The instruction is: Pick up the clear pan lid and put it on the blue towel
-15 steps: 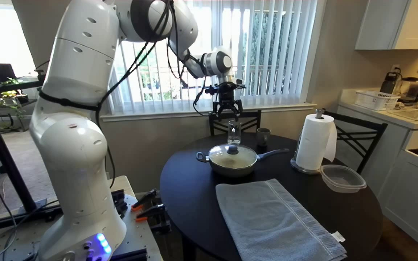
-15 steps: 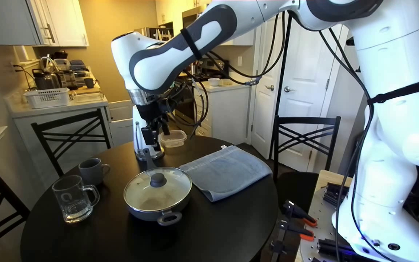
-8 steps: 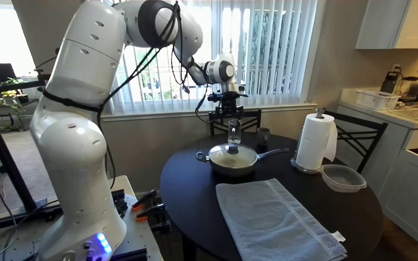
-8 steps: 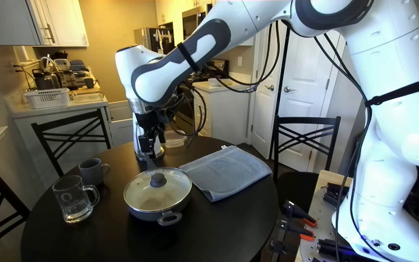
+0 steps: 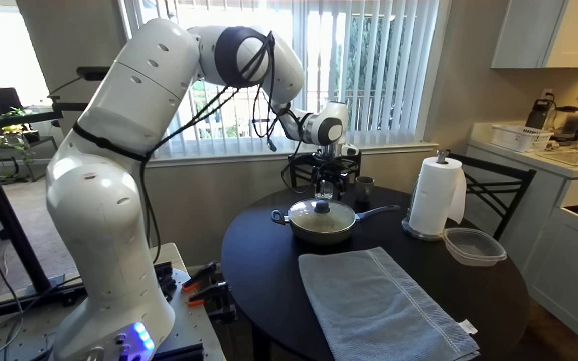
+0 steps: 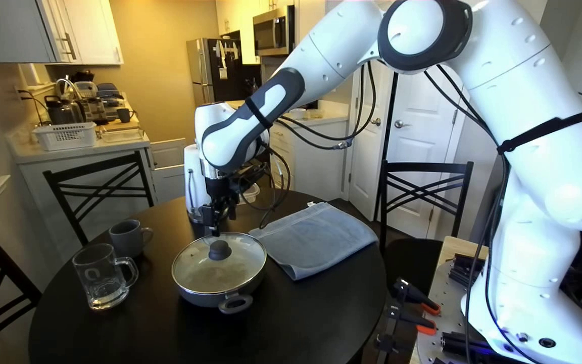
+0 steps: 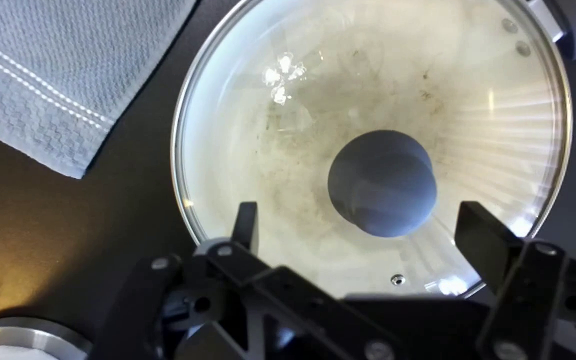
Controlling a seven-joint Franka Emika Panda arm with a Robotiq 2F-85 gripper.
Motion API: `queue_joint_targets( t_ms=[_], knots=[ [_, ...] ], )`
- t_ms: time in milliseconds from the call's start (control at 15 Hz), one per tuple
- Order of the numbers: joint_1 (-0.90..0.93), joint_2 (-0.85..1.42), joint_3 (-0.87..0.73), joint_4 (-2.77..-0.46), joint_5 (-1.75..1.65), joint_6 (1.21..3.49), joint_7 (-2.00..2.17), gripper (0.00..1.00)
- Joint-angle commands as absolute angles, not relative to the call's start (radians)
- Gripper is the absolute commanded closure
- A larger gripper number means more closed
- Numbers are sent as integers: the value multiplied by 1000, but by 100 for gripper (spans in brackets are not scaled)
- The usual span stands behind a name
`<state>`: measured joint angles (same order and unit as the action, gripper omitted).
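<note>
The clear pan lid (image 7: pixel 288 165) lies on the dark-handled pan (image 6: pixel 205 299). It shows in both exterior views (image 5: pixel 304 212) (image 6: pixel 197 268). Its round dark knob (image 7: pixel 383 187) stands at its centre. My gripper (image 7: pixel 357 212) is open and empty, its two fingers wide apart above the lid. In the wrist view the knob lies between and slightly ahead of the fingertips. In an exterior view the gripper (image 6: pixel 220 217) hovers just over the lid's centre. The blue towel (image 5: pixel 369 306) lies flat beside the pan; its corner shows in the wrist view (image 7: pixel 83 65).
A glass mug (image 6: pixel 101 278) and a grey mug (image 6: pixel 127 238) stand beside the pan. A paper towel roll (image 5: pixel 434 195) and a plastic container (image 5: pixel 474 248) stand past the pan's long handle (image 5: pixel 379 212). Chairs surround the round dark table (image 5: pixel 264 281).
My arm has reached out and come down, bringing the gripper from higher up to just above the lid. The lid, pan and towel have not moved.
</note>
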<state>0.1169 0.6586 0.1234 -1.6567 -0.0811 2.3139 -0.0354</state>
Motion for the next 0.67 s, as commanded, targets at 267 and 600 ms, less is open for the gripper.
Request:
queue_joint_targets(
  t_ms=[267, 600],
  knots=[
    [125, 766, 146, -1552, -36, 2256, -85, 0],
    [151, 839, 136, -1472, -48, 2165, -71, 0]
  ],
)
